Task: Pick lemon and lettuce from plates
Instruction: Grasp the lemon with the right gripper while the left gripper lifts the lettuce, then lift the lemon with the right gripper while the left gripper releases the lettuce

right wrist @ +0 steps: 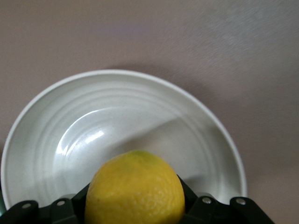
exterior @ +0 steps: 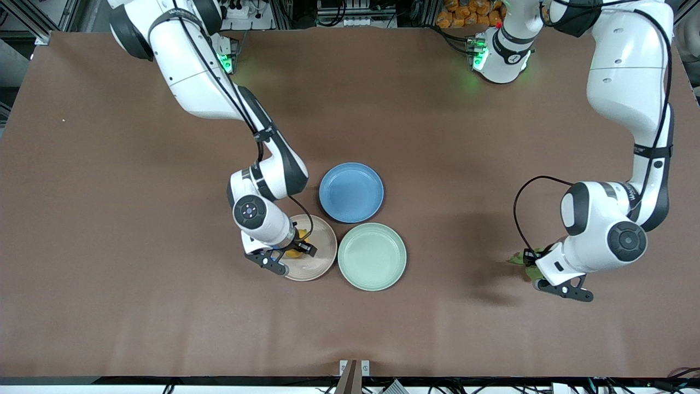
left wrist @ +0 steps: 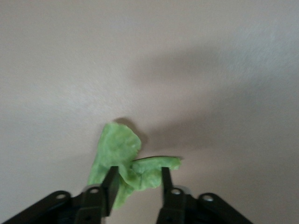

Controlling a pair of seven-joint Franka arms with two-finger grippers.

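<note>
Right gripper (right wrist: 135, 205) clamps lemon (right wrist: 135, 188) over beige-pink plate (exterior: 322, 257), mid-table toward camera edge. Left gripper (left wrist: 136, 186) opens above lettuce (left wrist: 122, 161); we see it on bare table (exterior: 109, 164), left arm's end. Mint plate (exterior: 372, 256) empty.

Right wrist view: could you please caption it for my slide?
Right gripper shut on the lemon over the beige-pink plate.

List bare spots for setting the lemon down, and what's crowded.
Free: the table toward the right arm's end, and the stretch between the mint plate and the left claw opening above lettuce. Crowded: the three-plate cluster, with the right claw gripping the lemon over the beige plate.
</note>
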